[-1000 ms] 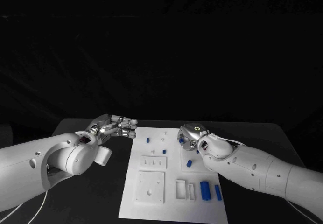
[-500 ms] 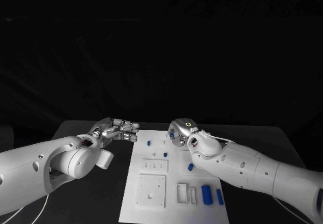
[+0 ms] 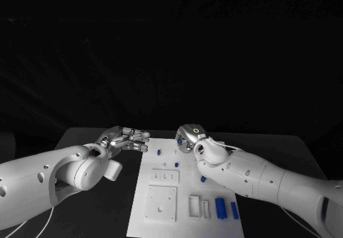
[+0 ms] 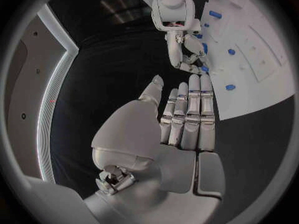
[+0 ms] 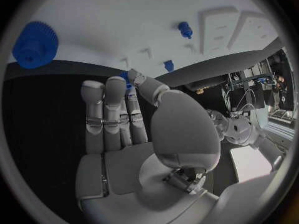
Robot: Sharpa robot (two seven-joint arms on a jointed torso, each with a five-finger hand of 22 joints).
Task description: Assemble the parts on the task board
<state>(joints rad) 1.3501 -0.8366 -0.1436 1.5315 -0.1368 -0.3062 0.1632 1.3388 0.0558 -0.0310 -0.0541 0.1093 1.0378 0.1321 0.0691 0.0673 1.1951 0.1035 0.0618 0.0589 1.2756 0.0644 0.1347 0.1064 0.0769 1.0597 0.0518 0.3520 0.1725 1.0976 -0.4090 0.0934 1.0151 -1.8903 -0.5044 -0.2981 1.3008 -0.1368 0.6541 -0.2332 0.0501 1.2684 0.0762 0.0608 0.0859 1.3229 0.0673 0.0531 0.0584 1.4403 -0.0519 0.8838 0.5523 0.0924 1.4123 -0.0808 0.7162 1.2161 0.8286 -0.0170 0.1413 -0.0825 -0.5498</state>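
Reaching over the far end of the task board (image 3: 214, 228), the right hand (image 3: 188, 140) has its fingers (image 5: 115, 115) close together, and a small blue part (image 5: 126, 76) sits at their tips, held there. To do this well, it should set that part down squarely. The left hand (image 3: 127, 138) hovers empty, fingers extended side by side, off the board's far left corner. A blue gear (image 5: 34, 44) lies near the board's far edge, apart.
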